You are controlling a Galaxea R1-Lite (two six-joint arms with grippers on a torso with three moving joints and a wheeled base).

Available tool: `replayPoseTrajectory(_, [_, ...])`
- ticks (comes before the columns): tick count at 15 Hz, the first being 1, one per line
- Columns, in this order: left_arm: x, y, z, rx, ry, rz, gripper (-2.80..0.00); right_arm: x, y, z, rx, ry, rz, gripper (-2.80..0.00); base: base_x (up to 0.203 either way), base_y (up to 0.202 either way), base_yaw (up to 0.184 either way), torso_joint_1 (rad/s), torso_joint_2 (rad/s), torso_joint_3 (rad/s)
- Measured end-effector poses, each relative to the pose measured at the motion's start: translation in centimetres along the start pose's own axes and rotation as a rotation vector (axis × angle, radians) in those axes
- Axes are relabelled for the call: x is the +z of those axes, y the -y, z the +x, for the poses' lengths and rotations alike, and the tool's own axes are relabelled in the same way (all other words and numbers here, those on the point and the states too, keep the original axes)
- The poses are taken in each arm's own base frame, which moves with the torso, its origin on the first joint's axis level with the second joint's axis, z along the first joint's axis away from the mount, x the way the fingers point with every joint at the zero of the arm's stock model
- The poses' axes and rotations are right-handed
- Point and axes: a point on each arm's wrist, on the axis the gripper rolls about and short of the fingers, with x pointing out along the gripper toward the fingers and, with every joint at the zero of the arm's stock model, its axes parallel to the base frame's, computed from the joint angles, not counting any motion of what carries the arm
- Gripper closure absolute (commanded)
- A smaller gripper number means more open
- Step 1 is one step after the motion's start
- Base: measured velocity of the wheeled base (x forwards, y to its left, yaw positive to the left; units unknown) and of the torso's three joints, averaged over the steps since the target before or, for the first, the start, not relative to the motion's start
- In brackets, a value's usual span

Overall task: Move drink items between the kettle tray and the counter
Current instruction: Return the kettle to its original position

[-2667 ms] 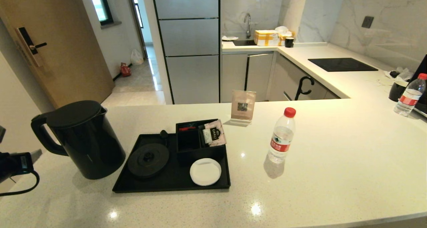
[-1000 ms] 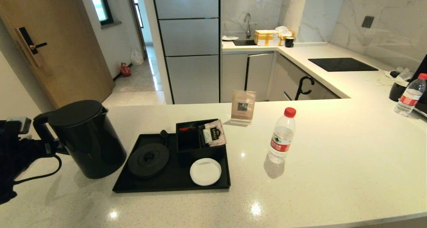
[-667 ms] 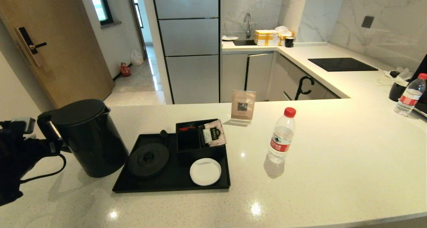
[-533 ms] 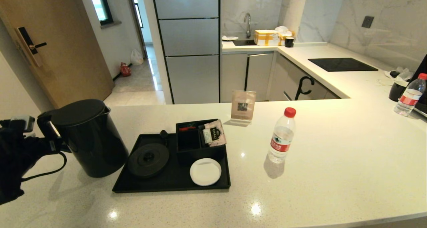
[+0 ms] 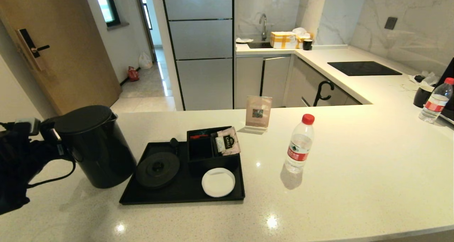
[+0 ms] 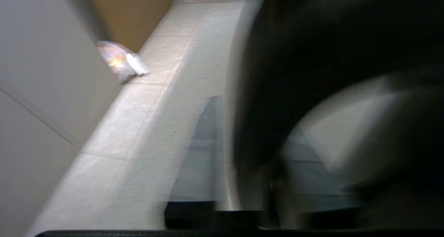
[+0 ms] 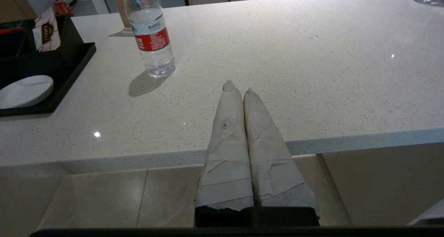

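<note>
Matte black kettle [image 5: 95, 146] stands on the counter [image 5: 354, 171] just left of the kettle tray [image 5: 177, 192]; left gripper [image 5: 53, 135] at its handle, grip unclear. Right gripper [image 7: 238, 87] idles with fingers together. Water bottle [image 5: 299, 144] stands right of the tray.

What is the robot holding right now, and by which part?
The left hand is at the kettle handle, but a closed grip cannot be confirmed. The right hand holds nothing.
</note>
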Motion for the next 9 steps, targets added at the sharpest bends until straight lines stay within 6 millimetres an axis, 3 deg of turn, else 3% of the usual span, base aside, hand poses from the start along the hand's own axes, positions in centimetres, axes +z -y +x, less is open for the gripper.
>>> replayPoseTrajectory(6, [1.0, 1.2, -0.7, -0.024, 0.009, -0.024, 0.0, 0.0, 0.0, 0.0, -0.001, 0.0, 0.0, 0.0, 0.0, 0.0, 0.0, 0.0, 0.0, 0.0])
replayPoseTrajectory(9, [2.7, 1.7, -1.6, -0.016, 0.012, -0.043, 0.0, 0.0, 0.0, 0.0, 0.0, 0.0, 0.0, 0.0, 0.0, 0.0, 0.0, 0.0, 0.0, 0.0])
